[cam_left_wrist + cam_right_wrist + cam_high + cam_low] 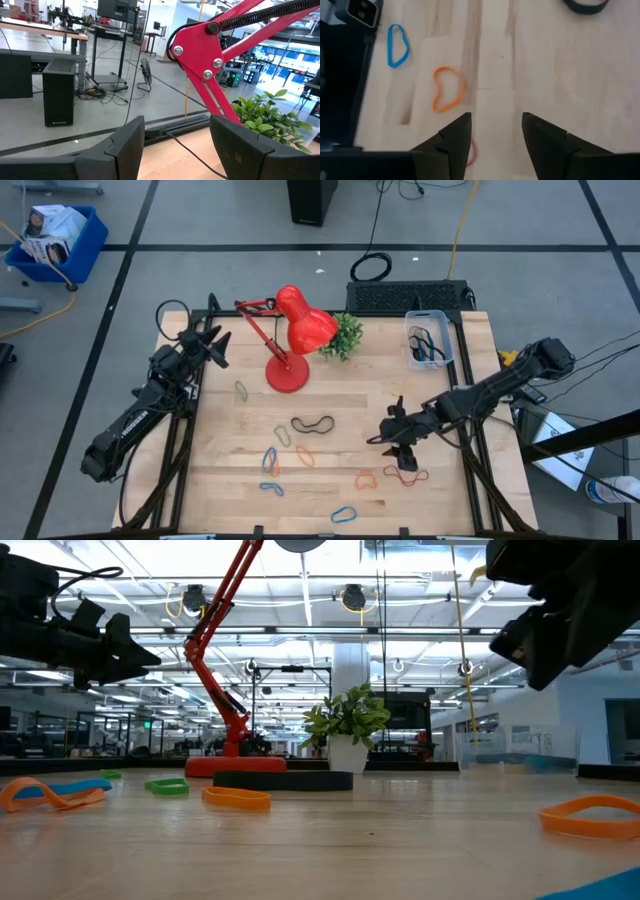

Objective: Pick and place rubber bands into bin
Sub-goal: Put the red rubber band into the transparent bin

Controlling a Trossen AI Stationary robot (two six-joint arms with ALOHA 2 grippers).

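Note:
Several rubber bands lie flat on the wooden table: a black one (313,424), three orange ones (365,479), a red one (405,475), blue ones (344,514) and two green ones (241,390). The clear bin (428,340) stands at the far right with a few bands inside. My right gripper (395,432) hangs open above the table, just on the far side of the red band, with only bare wood between its fingers (495,135). An orange band (447,89) and a blue band (397,45) lie ahead of it. My left gripper (215,345) waits open at the far left, pointing level.
A red desk lamp (290,340) and a small potted plant (343,335) stand at the table's far middle. Bare wood lies between the bands and the bin. A blue crate (55,240) sits on the floor beyond the table.

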